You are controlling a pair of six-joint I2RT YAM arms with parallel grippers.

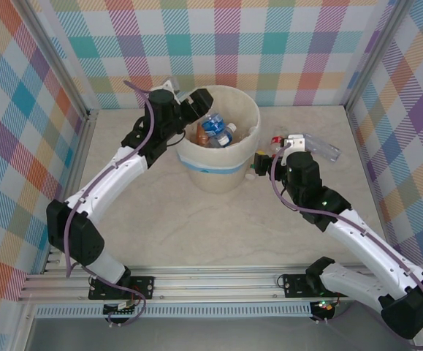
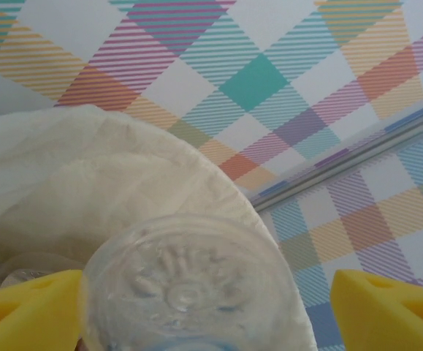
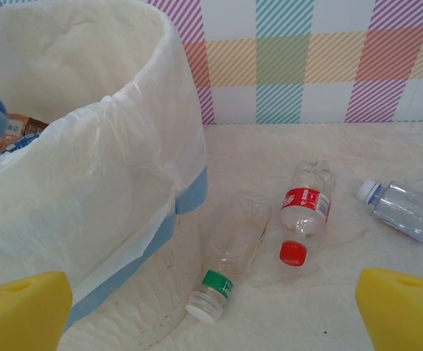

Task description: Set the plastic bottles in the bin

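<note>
Bottles outside: green-banded bottle (image 3: 229, 248), red-labelled bottle (image 3: 306, 208) and clear bottle (image 3: 408, 212) lie on the table (image 3: 269, 153), right of Bin.
Right gripper (image 3: 212, 311): fingers wide apart, empty, above them.
Bin (image 1: 253, 117): upper centre, several bottles (image 1: 215, 128) inside.
Left gripper (image 2: 210, 307): over Bin, fingers apart, another bottle (image 2: 189, 281) between them, unclamped.

Overhead camera looks down; the left wrist camera closely faces the bin (image 1: 222, 183), the right one the bottles on the table.

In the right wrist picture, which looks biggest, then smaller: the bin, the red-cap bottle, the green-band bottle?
1. The bin, by far.
2. The green-band bottle, lying nearer the camera.
3. The red-cap bottle.
</note>
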